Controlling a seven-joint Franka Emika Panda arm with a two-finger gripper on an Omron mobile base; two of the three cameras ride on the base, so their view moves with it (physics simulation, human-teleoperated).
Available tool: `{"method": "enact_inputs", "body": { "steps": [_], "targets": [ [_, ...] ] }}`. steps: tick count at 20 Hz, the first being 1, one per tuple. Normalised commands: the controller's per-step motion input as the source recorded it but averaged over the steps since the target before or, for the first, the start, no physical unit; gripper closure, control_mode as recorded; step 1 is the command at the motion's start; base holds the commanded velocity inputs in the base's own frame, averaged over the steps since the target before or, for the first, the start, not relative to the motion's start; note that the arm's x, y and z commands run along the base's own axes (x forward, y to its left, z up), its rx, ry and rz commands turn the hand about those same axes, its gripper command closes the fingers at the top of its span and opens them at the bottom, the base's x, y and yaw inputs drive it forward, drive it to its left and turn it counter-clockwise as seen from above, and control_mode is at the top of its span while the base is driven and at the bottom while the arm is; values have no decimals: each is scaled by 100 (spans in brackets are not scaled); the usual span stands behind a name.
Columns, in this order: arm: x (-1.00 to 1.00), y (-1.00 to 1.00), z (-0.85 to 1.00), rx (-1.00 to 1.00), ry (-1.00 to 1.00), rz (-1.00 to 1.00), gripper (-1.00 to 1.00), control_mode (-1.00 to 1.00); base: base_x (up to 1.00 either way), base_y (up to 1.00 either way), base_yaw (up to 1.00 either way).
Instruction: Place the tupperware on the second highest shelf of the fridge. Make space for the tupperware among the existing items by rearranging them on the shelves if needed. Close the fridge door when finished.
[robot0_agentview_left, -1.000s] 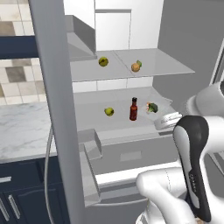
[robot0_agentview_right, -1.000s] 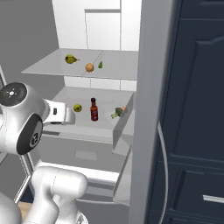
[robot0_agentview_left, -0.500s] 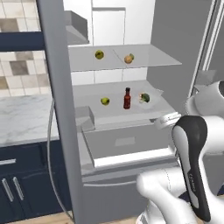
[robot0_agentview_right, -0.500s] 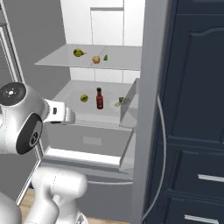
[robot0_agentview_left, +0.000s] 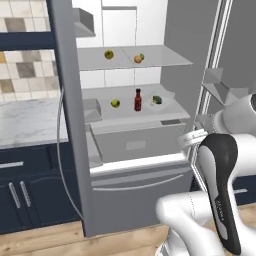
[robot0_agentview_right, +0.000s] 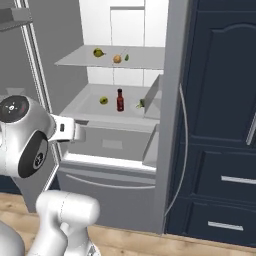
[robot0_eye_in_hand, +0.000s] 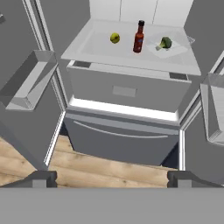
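The fridge (robot0_agentview_left: 140, 142) stands with both doors open. The tupperware (robot0_eye_in_hand: 171, 47), a shallow translucent tray with a green broccoli floret, rests on the lower shelf (robot0_eye_in_hand: 96, 48) of two in view, at its right end. On the same shelf, left of the tray, are the dark red bottle (robot0_eye_in_hand: 138, 36) and a yellow-green fruit (robot0_eye_in_hand: 114, 38). The upper shelf (robot0_agentview_left: 165, 61) carries another yellow-green fruit (robot0_agentview_left: 108, 54) and the orange fruit (robot0_agentview_left: 138, 58). My gripper (robot0_eye_in_hand: 112, 178) is open and empty, back from the fridge, well above its bottom drawer (robot0_eye_in_hand: 122, 135).
The left door (robot0_agentview_left: 67, 100) and right door (robot0_agentview_right: 172, 100) swing out on either side, each with grey bins (robot0_eye_in_hand: 30, 81) (robot0_eye_in_hand: 214, 109). A marble counter (robot0_agentview_left: 25, 125) over navy cabinets (robot0_agentview_left: 30, 195) lies left; tall navy cabinets (robot0_agentview_right: 220, 125) stand right. Wood floor (robot0_eye_in_hand: 87, 168) lies below.
The whole picture has shifted: the camera has backed away from the fridge, which now looks smaller. My hand has drawn back from the lower shelf. The items on the shelves stay put.
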Motion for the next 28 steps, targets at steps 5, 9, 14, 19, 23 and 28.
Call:
{"method": "enact_inputs", "body": {
  "steps": [5, 9, 14, 19, 23, 28],
  "targets": [
    [0, 0, 0, 0, 0, 0, -100, 100, -37, 0, 0],
    [-2, 0, 0, -1, 0, 0, -100, -100, -24, 0, 0],
    [0, 0, 0, 0, 0, 0, -100, -100, 0, 0, 0],
    [0, -1, 0, 0, 0, 0, -100, -100, 0, 0, 0],
    [-16, 0, 0, 0, -5, 0, -100, -100, 0, 0, 0],
    [-30, 44, 0, -10, -14, 10, -100, -100, 0, 0, 0]
  ]
}}
